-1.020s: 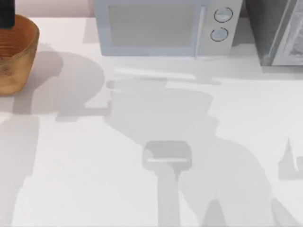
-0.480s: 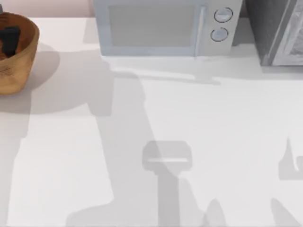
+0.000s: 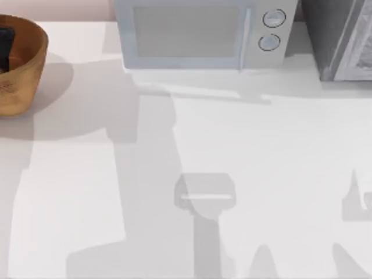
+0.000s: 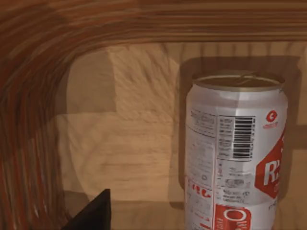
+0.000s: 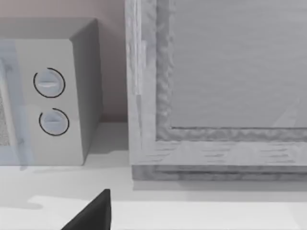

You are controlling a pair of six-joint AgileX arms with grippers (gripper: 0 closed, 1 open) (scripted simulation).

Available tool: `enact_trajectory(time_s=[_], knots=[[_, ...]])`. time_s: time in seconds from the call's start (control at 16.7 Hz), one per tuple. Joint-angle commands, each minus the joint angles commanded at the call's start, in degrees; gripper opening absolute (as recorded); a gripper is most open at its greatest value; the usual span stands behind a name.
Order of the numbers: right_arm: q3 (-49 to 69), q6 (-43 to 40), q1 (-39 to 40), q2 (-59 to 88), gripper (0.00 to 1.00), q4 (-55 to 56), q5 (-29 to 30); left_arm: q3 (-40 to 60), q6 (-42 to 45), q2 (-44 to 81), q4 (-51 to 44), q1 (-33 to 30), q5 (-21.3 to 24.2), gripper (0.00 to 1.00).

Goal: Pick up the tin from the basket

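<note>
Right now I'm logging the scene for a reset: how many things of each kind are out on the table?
Baskets: 1, the basket at the table's far left.
Tins: 1, the tin inside the basket.
Microwaves: 1, the microwave at the back.
Grey cabinets: 1, the cabinet at the back right.
Total: 4.

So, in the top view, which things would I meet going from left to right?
Round brown-orange wooden basket with the left gripper dipping into it → pale grey microwave with two round dials → grey framed cabinet.
</note>
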Motion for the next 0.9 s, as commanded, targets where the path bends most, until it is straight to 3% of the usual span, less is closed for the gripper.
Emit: enact_trajectory(time_s=[0.3, 0.66, 0.9], knots=[[0.0, 0.0, 0.0, 0.0, 1.00, 0.0, 0.0, -1.1, -0.2, -0.2, 1.1, -0.2, 0.0, 1.00], [0.0, 0.0, 0.0, 0.0, 1.00, 0.0, 0.0, -13.6, -0.4, -0.8, 12.8, -0.4, 0.0, 1.00], [0.0, 0.0, 0.0, 0.0, 1.00, 0.0, 0.0, -15.2, -0.4, -0.8, 14.4, -0.4, -0.1, 1.00]])
